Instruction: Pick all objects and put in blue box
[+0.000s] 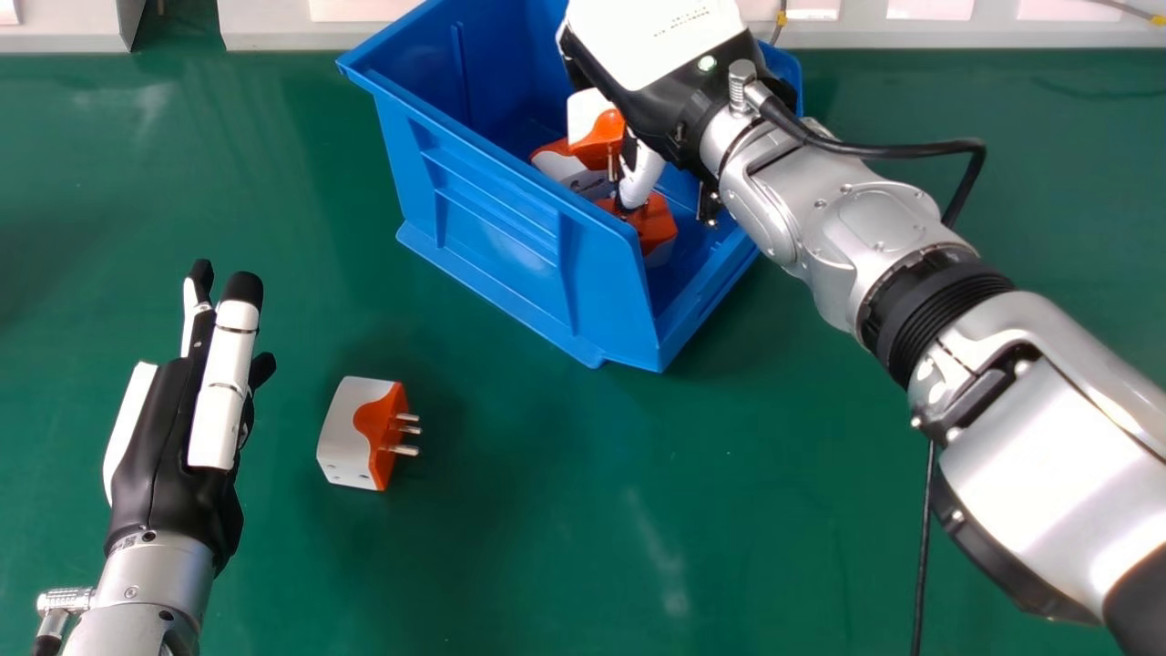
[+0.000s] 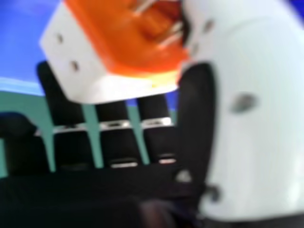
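In the head view, my right hand (image 1: 642, 173) is down inside the blue box (image 1: 492, 246), its thumb beside the prongs of a white and orange plug adapter (image 1: 597, 132). The right hand view has that adapter (image 2: 123, 52) between the fingers and thumb of my right hand (image 2: 194, 118), its prongs toward the thumb. More white and orange adapters lie beneath and beside it in the box, one of them (image 1: 651, 223) near the box's low front. Another adapter (image 1: 351, 433) rests on the green table, prongs pointing right. To its left, my left hand (image 1: 164, 437) is open and holds nothing.
The right forearm crosses the box's right wall and the right side of the green table (image 1: 547, 510). A black cable (image 1: 923, 547) runs down beneath it. White panels (image 1: 966, 27) line the table's far edge behind the box.
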Action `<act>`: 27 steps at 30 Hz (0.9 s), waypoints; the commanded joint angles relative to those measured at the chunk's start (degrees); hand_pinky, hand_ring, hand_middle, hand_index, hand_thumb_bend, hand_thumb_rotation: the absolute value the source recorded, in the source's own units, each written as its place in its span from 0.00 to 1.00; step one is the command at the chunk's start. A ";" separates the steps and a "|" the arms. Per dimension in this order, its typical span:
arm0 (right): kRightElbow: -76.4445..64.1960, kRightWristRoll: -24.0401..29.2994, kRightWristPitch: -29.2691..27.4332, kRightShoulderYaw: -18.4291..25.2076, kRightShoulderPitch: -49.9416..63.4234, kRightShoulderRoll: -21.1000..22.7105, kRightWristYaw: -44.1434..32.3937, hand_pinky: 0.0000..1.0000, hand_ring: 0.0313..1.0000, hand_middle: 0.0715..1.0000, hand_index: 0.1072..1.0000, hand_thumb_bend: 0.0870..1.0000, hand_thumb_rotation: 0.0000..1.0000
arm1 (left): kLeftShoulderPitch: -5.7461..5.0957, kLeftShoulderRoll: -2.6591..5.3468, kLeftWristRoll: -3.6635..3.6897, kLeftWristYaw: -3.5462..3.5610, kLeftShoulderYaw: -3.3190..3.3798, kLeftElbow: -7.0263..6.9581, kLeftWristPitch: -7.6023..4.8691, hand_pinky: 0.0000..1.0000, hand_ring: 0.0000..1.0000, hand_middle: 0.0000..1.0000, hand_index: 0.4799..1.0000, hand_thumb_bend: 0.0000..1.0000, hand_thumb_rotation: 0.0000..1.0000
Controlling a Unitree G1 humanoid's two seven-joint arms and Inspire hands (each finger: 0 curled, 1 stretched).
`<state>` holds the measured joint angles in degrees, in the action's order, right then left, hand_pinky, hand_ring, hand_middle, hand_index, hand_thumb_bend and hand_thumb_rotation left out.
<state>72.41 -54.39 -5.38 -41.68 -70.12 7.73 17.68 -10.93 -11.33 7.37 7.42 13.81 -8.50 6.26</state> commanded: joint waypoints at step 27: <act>-10.01 2.46 1.06 3.44 3.99 4.28 3.10 0.90 1.00 1.00 1.00 0.46 0.38 | 1.59 -0.34 -0.01 0.15 -0.02 0.21 -0.99 0.96 1.00 1.00 1.00 0.54 1.00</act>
<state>64.97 -52.88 -4.55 -39.77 -66.20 10.43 19.44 -9.93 -11.39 7.37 7.45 13.77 -7.84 6.27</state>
